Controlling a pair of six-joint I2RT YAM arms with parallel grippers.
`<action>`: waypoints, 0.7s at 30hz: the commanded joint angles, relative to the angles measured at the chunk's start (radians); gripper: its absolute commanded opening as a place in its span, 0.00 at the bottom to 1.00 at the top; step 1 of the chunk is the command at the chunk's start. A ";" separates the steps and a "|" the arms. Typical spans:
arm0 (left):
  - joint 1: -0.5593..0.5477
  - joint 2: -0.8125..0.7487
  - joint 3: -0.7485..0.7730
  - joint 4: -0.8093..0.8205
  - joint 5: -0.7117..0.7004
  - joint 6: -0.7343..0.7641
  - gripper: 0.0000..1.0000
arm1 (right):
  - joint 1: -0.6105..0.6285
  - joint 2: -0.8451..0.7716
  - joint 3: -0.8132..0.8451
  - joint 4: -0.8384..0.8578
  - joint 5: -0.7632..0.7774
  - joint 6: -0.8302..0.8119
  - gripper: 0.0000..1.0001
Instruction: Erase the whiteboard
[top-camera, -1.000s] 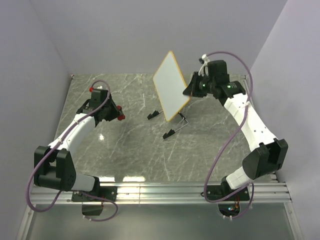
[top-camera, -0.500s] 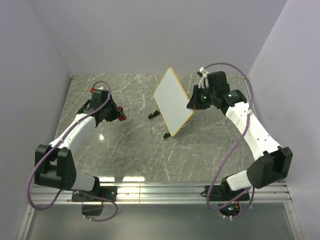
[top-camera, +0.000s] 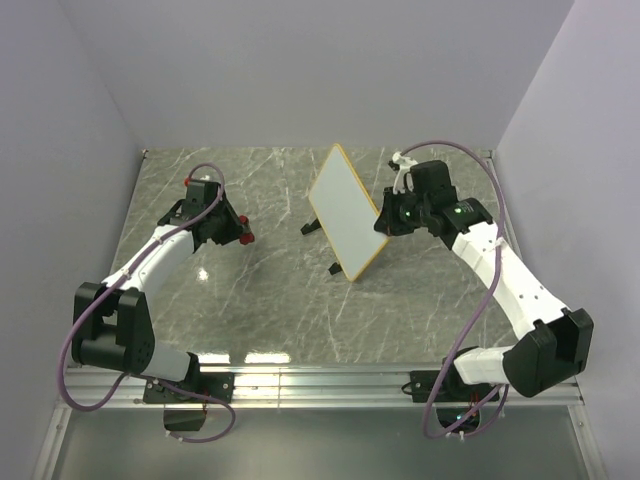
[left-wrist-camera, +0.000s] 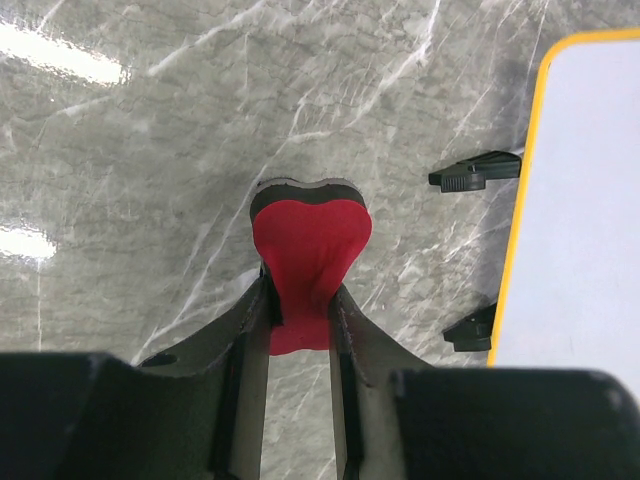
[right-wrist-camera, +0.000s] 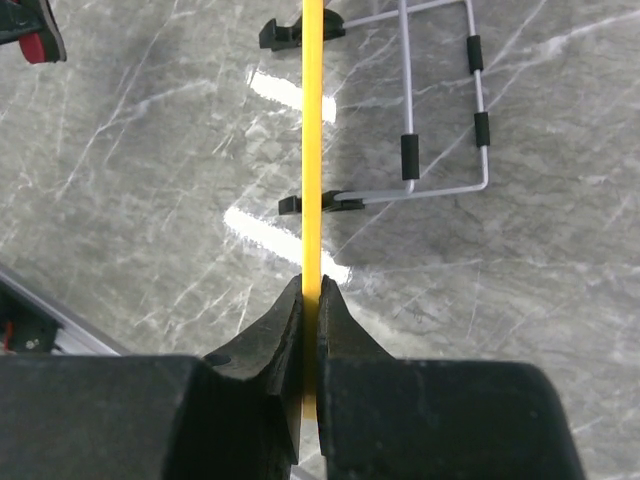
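The right end effector (right-wrist-camera: 311, 292) is clamped on the whiteboard (top-camera: 345, 210) at its yellow edge, holding it tilted upright over the bench (top-camera: 300, 310). Left of the whiteboard, well apart, the left end effector (left-wrist-camera: 300, 305) pinches a red eraser (left-wrist-camera: 310, 235).

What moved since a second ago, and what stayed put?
The right gripper, clamped on the yellow edge of the whiteboard, carried it lower and nearer the arms. The left gripper kept its hold on the red eraser and barely shifted. Nothing was grabbed or let go.
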 joint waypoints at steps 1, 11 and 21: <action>0.004 0.004 0.037 0.028 0.016 0.029 0.00 | 0.017 -0.028 -0.027 0.089 0.033 -0.024 0.00; 0.004 -0.016 0.025 0.020 0.007 0.037 0.00 | 0.081 -0.115 -0.060 0.118 0.192 -0.061 0.00; 0.004 -0.025 0.025 0.008 -0.009 0.037 0.00 | 0.147 -0.232 -0.132 0.150 0.248 -0.055 0.00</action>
